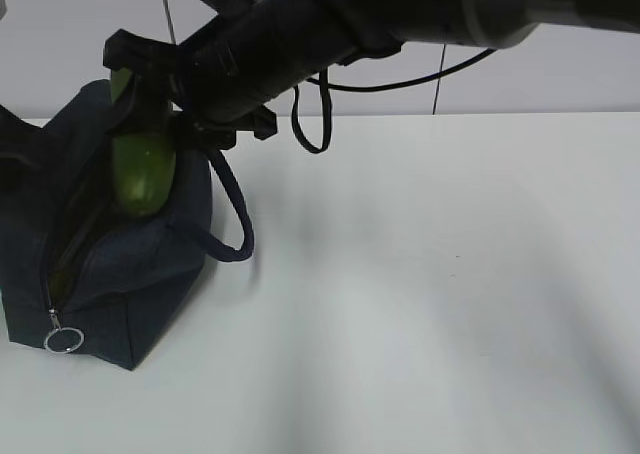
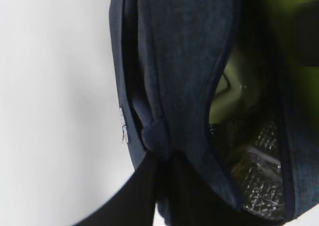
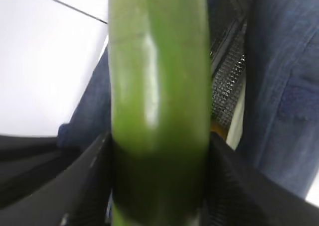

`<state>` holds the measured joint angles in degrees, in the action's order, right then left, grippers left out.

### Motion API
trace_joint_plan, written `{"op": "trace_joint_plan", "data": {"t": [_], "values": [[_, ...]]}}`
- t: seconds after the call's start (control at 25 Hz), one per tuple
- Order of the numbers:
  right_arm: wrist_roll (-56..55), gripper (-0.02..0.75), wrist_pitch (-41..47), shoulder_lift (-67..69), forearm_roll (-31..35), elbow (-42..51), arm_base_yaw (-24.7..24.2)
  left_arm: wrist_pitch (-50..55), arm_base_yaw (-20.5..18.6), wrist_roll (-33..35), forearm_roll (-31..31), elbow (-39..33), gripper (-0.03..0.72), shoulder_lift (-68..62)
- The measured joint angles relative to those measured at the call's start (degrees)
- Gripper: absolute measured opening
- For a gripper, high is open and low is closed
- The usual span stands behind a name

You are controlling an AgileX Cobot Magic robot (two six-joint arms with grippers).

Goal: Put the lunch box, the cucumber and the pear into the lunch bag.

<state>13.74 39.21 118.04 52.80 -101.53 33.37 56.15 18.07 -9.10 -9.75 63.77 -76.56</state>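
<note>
Navy fabric fills the left of your exterior view: the lunch bag (image 1: 110,264) sits on the white table (image 1: 430,294), zipper open along the top, silver ring pull (image 1: 64,340) hanging at its lower front corner, rope handle (image 1: 232,219) looping off its right side. The right gripper (image 1: 150,84) is clenched on the cucumber (image 1: 143,174), which hangs nose-down, lower end right at the bag's opening, approx. upright.

Left wrist view: you're looking along the bag (image 2: 184,76) at its open mouth. Inside it, silver foil lining (image 2: 259,176) and a pale green lid w/ a clip (image 2: 227,94), so the lunch box is in the bag. Left gripper's grip: can't tell, its jaws aren't clear here.

Right wrist view: cucumber (image 3: 158,86) dead centre, pinched between the black fingers (image 3: 89,186), bag's blue cloth (image 3: 279,76) just behind it. Pear not seen in any view.
</note>
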Motion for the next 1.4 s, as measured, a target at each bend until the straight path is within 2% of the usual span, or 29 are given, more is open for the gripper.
{"op": "trace_joint_plan", "data": {"t": [0.2, 0.44, 0.68, 1.12, 1.4], "values": [[2.1, 0.395, -2.6, 2.8, 5.3, 0.0, 0.0, -0.1, 0.0, 0.0, 0.3, 0.0, 0.003, 0.0], [5.0, 0.395, -2.9, 4.6, 8.5, 0.0, 0.0, -0.3, 0.0, 0.0, 0.4, 0.0, 0.003, 0.0], [5.7, 0.403, -3.1, 5.5, 8.9, 0.0, 0.0, -0.5, 0.0, 0.0, 0.4, 0.0, 0.003, 0.1], [8.7, 0.494, -3.1, 5.5, 8.9, 0.0, 0.0, -0.8, 0.0, 0.0, 0.4, 0.0, 0.003, 0.1], [11.2, 0.498, -3.1, 5.2, 8.8, 0.0, 0.0, -0.9, 0.0, 0.0, 0.4, 0.0, 0.003, 0.1]]}}
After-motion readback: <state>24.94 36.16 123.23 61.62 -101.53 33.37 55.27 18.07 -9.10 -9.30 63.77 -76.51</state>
